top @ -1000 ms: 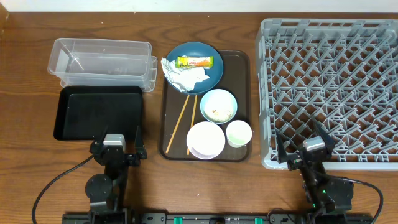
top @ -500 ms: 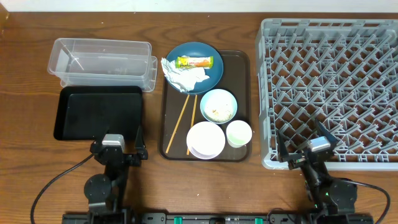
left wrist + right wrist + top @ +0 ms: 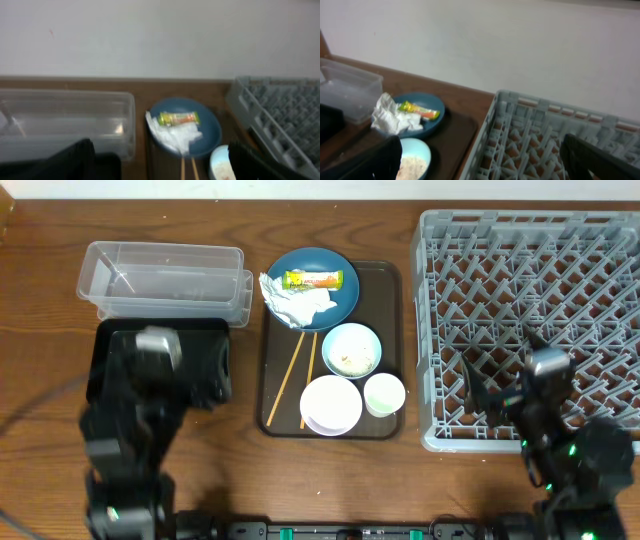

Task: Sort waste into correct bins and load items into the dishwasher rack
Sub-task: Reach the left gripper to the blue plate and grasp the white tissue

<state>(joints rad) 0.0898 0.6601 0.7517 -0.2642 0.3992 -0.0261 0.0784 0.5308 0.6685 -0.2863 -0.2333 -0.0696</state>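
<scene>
The crumpled white napkin (image 3: 295,302) and yellow-green wrapper (image 3: 313,279) lie on the dark blue plate (image 3: 338,298). The light blue bowl (image 3: 351,350) holds rice scraps. The white bowl (image 3: 331,404), green cup (image 3: 384,394) and chopsticks (image 3: 293,375) lie beside it. The clear tub (image 3: 165,280) and black tray (image 3: 205,340) are on the left, the grey rack (image 3: 530,270) on the right. My left gripper (image 3: 168,375) is open and empty above the black tray. My right gripper (image 3: 535,395) is open and empty above the rack's front part.
The dishes all sit on a dark brown serving tray (image 3: 385,290) in the middle. A white wall stands behind the table in the left wrist view (image 3: 160,35). Bare wooden table (image 3: 40,330) lies left of the bins.
Both arms have risen from their rest at the front edge and moved away from it, the left over the black tray, the right over the rack. Nothing on the table has moved.
</scene>
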